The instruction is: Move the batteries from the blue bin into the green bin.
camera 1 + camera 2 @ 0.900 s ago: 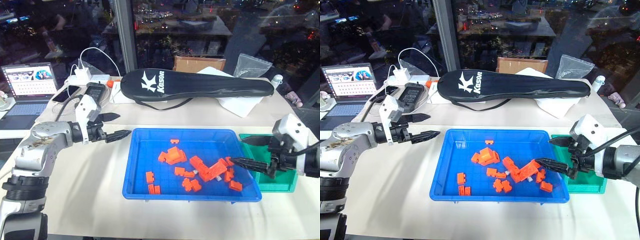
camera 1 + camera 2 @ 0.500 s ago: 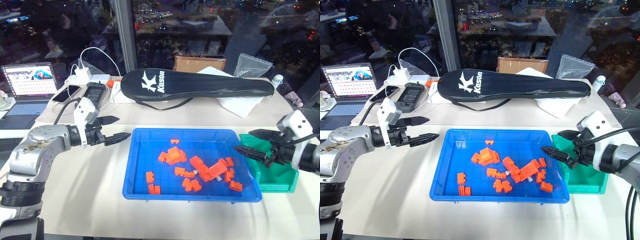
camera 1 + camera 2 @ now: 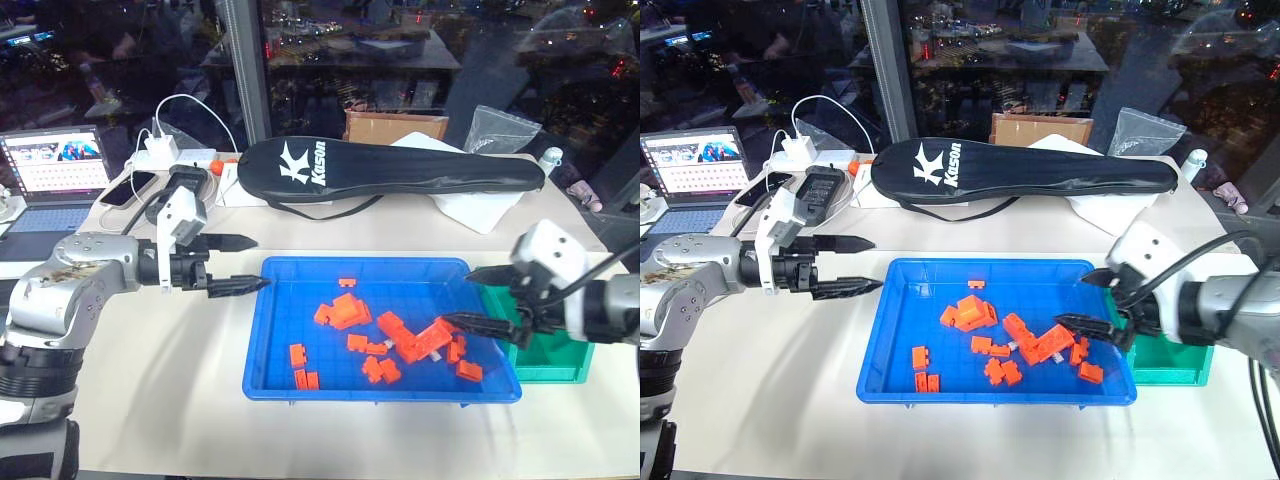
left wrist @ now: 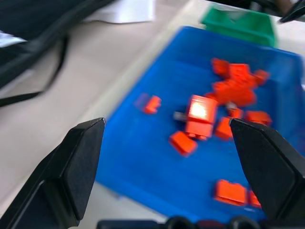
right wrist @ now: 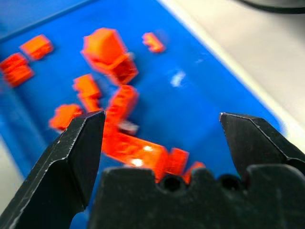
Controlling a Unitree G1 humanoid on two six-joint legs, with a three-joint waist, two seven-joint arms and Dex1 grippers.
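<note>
Between the right gripper's [image 3: 478,298] two black fingers nothing is held; they stand spread wide over the right end of the blue bin [image 3: 290,375], tips above the orange blocks [image 3: 420,342]. The left gripper [image 3: 240,264] is likewise released and empty, fingers parted, hovering at the bin's left rim above the table [image 3: 180,390].

Batteries: two small grey cylinders [image 3: 1012,345] can be made out among the central blocks, partly tucked against them; the left wrist view shows another grey piece [image 4: 180,115] beside a bright block. Whether others lie under the heap cannot be told. The green bin [image 3: 545,352] stands just beside the blue bin's right end, behind the right wrist; its contents are hidden.

Risks, as judged: the visible batteries are thin and crowded, so closing fingers may take a block with one or nudge it deeper under the pile. A round cylinder could also roll or slip from a shallow pinch. Carrying toward the green bin, the wrist could clip either rim.
</note>
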